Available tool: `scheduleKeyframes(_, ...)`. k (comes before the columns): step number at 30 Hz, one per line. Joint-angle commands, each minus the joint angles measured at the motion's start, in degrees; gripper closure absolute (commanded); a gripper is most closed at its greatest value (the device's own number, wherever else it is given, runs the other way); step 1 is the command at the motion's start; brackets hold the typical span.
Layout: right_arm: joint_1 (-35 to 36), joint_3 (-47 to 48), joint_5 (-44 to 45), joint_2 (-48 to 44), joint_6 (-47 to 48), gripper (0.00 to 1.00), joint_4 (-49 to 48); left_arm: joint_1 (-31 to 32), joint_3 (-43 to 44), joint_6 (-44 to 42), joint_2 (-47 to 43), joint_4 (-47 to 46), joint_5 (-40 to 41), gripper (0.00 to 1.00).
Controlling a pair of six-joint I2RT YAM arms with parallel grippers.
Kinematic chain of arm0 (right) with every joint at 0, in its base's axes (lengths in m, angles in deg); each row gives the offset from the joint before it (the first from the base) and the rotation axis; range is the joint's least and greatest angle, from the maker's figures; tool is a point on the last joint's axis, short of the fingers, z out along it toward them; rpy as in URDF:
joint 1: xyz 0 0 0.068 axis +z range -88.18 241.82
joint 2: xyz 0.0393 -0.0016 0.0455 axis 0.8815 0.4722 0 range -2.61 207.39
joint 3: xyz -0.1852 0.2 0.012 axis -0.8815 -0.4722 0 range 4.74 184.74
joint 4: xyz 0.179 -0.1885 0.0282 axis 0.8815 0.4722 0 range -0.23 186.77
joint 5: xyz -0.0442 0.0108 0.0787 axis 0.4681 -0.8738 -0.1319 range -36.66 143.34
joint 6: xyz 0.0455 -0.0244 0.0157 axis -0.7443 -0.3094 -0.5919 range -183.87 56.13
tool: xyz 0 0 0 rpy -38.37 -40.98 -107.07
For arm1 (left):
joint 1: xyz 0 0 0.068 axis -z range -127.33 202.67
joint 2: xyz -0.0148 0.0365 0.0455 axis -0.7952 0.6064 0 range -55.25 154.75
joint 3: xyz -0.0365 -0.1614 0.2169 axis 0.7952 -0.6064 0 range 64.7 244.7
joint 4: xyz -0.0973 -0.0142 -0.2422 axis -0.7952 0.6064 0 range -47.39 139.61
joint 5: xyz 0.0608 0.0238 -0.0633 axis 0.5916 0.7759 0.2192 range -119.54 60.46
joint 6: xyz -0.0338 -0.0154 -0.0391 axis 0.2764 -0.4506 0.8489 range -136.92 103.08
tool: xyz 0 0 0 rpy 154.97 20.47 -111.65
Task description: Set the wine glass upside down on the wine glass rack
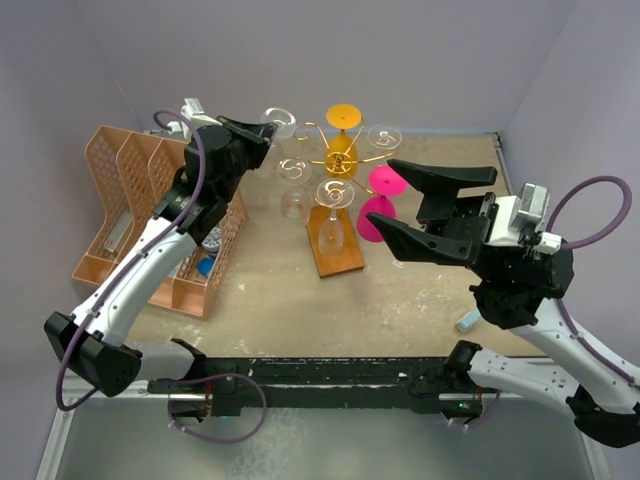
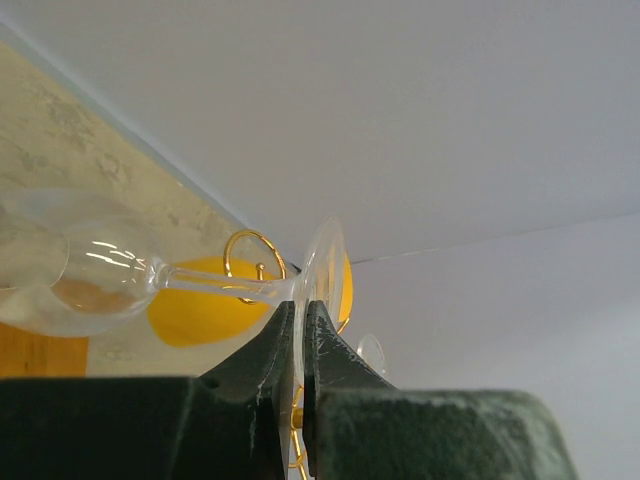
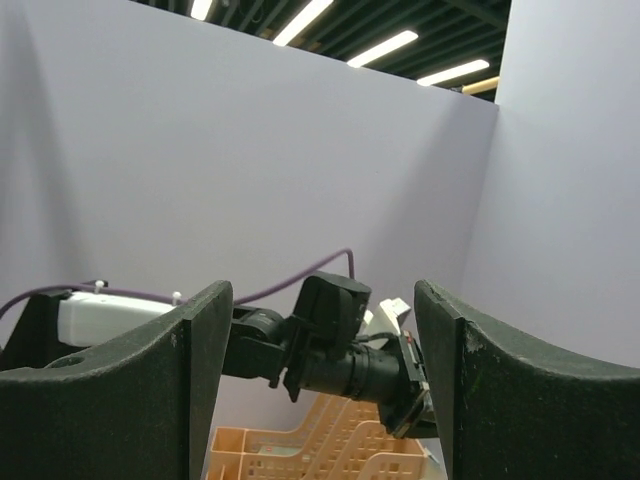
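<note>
My left gripper (image 1: 266, 132) is shut on the foot of a clear wine glass (image 1: 281, 118), held at the left rear of the gold wire rack (image 1: 340, 160) with its wooden base (image 1: 337, 250). In the left wrist view the jaws (image 2: 298, 306) pinch the foot disc edge-on; the glass (image 2: 90, 275) lies sideways, its bowl to the left. A gold rack loop (image 2: 250, 262) shows just behind the stem. My right gripper (image 1: 378, 192) is open and empty, raised to the right of the rack; it is wide open in its wrist view (image 3: 322, 290).
The rack carries an orange glass (image 1: 343, 116) and several clear ones (image 1: 335, 192). A pink glass (image 1: 378, 218) is at its right side. A peach lattice organiser (image 1: 130, 190) stands at the left. A small pale-blue object (image 1: 467, 322) lies at the right.
</note>
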Motion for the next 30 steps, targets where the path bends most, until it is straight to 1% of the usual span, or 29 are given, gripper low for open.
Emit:
scheduleKeyframes(1,0.1,2.3,-0.7,-2.1,-2.9,0.26,-2.2,-1.9,0.4,7.5,1.5,-8.2,-10.8,1.0)
scheduleKeyframes(7,0.1,1.1,0.8,-3.6,-3.9,0.25,-3.0,-2.7,1.2,10.3,4.0,-10.7,-16.3,1.0)
scheduleKeyframes(15,0.1,1.4,1.2,-2.4,-5.8,0.26,-3.3,-4.3,4.0,12.4,8.2,-13.0,-22.2,1.0)
scheduleKeyframes(20,0.1,1.4,1.8,-2.0,-6.5,0.26,-3.6,-5.9,8.0,11.9,11.9,-13.5,-25.9,1.0)
scheduleKeyframes(30,0.1,1.2,2.2,-2.4,-7.8,0.27,-3.3,-8.3,10.4,10.9,14.5,-13.3,-25.8,1.0)
